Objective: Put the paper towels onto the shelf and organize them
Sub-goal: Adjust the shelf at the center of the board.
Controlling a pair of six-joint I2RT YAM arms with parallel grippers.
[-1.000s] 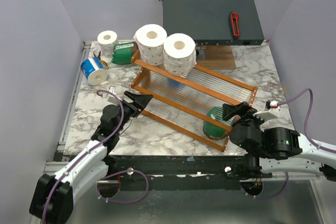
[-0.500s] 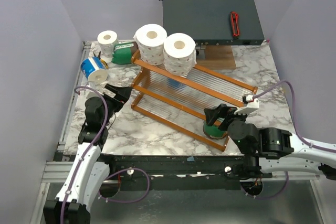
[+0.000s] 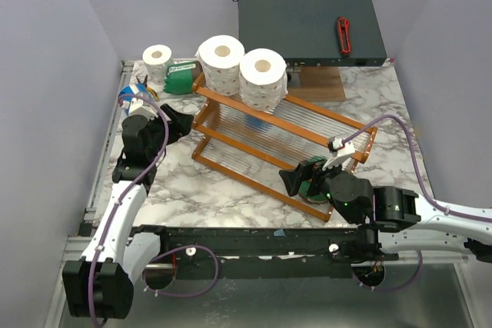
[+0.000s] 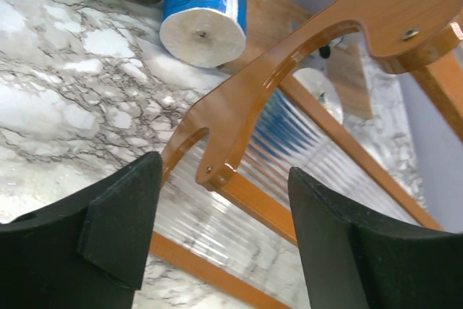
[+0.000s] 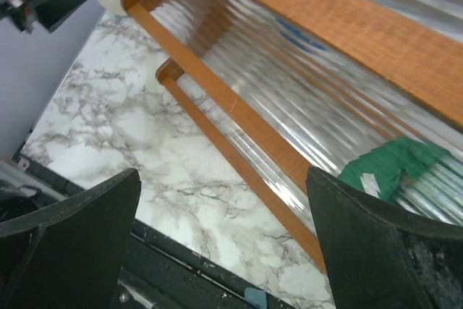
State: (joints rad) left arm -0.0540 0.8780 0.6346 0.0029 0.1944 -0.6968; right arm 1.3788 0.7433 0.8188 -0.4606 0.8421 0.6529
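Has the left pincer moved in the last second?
Yes. Seen from above, the left pincer went left and toward the back, away from the near corner of the shelf.

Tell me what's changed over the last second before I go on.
The left pincer swung away from the shelf's near-left corner, farther out and left, toward the blue-wrapped roll; it is open and empty. The right pincer slid left along the shelf's front rail, past the green-wrapped roll, also open and empty. Nothing was grasped or released. Shelf and all rolls stayed put.
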